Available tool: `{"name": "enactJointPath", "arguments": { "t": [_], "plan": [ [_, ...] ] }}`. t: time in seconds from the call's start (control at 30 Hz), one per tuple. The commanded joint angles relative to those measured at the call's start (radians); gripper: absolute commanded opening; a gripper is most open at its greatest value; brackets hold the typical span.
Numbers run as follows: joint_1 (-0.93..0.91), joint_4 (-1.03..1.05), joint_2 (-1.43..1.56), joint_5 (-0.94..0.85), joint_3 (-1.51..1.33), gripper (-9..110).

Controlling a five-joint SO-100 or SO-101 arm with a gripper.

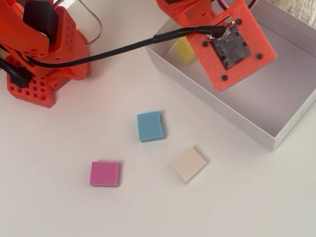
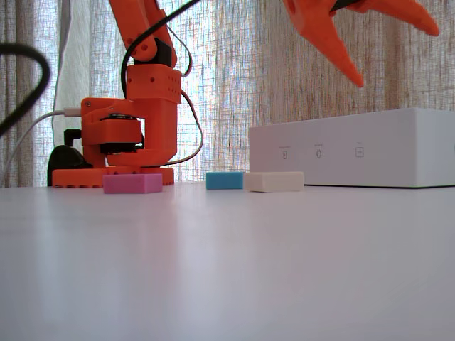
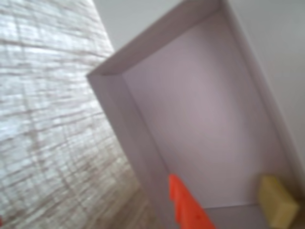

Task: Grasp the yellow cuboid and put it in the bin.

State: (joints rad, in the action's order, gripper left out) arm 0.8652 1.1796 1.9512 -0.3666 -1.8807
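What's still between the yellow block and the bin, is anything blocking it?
Nothing visible. The yellow cuboid already appears to be inside the bin, near its corner by the arm. The gripper hangs above the bin with its jaws apart and empty. The blue, pink and cream blocks lie outside on the table.

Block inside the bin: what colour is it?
Yellow. The block lies in the bin, clearest in the overhead view.

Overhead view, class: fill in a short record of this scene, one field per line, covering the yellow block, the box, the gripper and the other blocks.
yellow cuboid: inside the bin, near a corner
bin: white, open top
gripper: open, empty, above the bin
blue block: on table, outside bin
pink block: on table
cream block: on table
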Motion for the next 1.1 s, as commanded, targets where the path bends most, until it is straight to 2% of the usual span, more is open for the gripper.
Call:
{"name": "enactJointPath", "arguments": {
  "t": [0.0,0.13,0.3,0.47,0.77,1.07],
  "plan": [
    [-0.038,-0.117,0.091,-0.011,0.003,44],
    [-0.204,-0.192,0.256,-0.002,-0.069,42],
    [-0.552,-0.391,0.517,0.063,-0.353,39],
    [-0.75,-0.284,0.79,0.156,-0.64,37],
    [-0.793,-0.087,1.15,0.155,-0.96,36],
    [-0.779,0.132,1.347,0.156,-1.051,32]
  ]
}}
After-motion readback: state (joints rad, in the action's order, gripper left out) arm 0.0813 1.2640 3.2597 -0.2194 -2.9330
